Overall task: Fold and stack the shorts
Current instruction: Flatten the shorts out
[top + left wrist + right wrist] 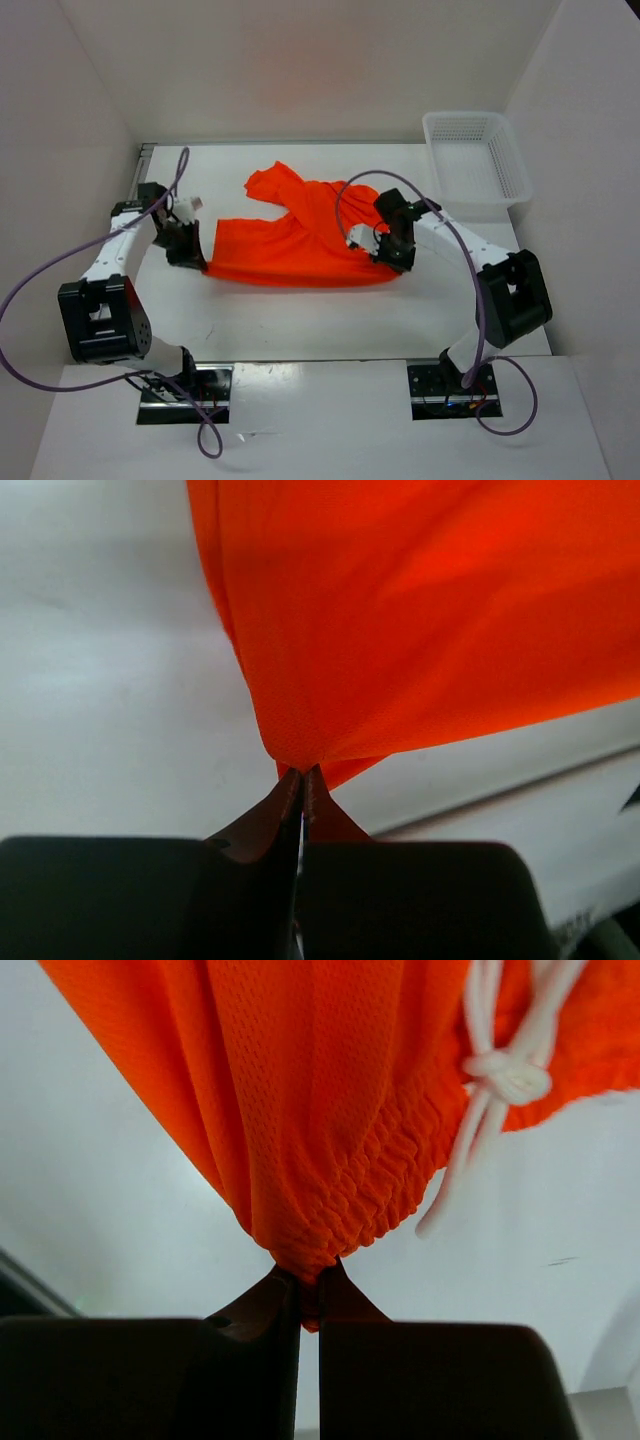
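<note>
White table [300, 325] bears limp, light-looking shorts [290, 250], sensibly pinched at a corner by the left gripper [303, 773] and at the waistband [375, 1195] by the right gripper [309, 1275].

Top view: high, behind the arm bases, tilted down over the whole worktop [300, 325]. Wrist views: one just behind the left end effector [303, 773], one just behind the right end effector [309, 1272], each looking forward, very close. All share the shorts [300, 250] ahead of each end effector.

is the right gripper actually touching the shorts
Touching. The right wrist view shows the right gripper shut on the shorts, with the orange fabric pinched between its fingertips and no gap.
</note>
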Tool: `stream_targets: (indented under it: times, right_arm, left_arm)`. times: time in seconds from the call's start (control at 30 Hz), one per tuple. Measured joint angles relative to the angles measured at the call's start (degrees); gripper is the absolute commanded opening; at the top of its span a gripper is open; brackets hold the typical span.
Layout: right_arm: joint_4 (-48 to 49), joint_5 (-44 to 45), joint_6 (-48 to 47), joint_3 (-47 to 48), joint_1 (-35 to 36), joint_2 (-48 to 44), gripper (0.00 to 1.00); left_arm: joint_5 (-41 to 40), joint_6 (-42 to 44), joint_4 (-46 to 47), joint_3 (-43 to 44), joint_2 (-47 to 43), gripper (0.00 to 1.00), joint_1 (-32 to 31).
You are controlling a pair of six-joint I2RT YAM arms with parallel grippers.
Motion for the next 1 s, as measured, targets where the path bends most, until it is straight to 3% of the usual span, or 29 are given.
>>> stream_targets:
  times: [0.13, 0.33, 0.4, 0.47, 0.5, 0.53, 0.7, 0.83, 1.0]
  right_arm:
    - [-3.98, 4.11, -5.09, -7.43, 1.62, -0.39, 0.00]
    - [-4.52, 7.67, -7.89, -9.66, 4.61, -1.25, 0.03]
    - [-4.44, 8.50, -8.28, -10.10, 5.14, -2.08, 0.34]
    - [-4.59, 9.51, -8.59, -10.71, 5.46, -2.95, 0.59]
    - [-4.57, 9.92, -8.59, -11.10, 5.46, -3.34, 0.71]
    - [-4.66, 10.36, -8.87, -11.41, 5.46, -3.69, 0.74]
    - [-4.48, 11.80, -8.83, -11.37, 5.44, -4.98, 0.76]
    - [-2.86, 9.33, -5.99, -8.00, 2.97, -6.23, 0.68]
    - [4.15, 5.99, 0.28, -5.81, 0.68, -7.13, 0.67]
  left_arm:
    - [-1.57, 0.02, -4.31, -9.55, -2.16, 0.01, -5.46]
    - [-4.22, -0.02, -6.54, -13.27, -3.50, 0.07, -8.85]
    - [-5.57, -0.02, -6.67, -13.27, -4.24, 0.14, -9.73]
    - [-6.67, -0.17, -7.34, -13.27, -4.66, 0.36, -10.67]
    - [-7.17, 0.26, -7.80, -13.27, -4.72, 0.39, -10.99]
    - [-7.56, 0.24, -8.44, -13.20, -4.72, 0.39, -11.17]
    - [-8.68, 0.11, -9.25, -8.85, -4.02, 0.41, -9.55]
    - [-8.70, 0.02, -1.27, -1.29, -0.61, 0.41, -6.40]
    - [-6.64, 0.07, 6.73, 3.54, 10.29, 0.40, -9.88]
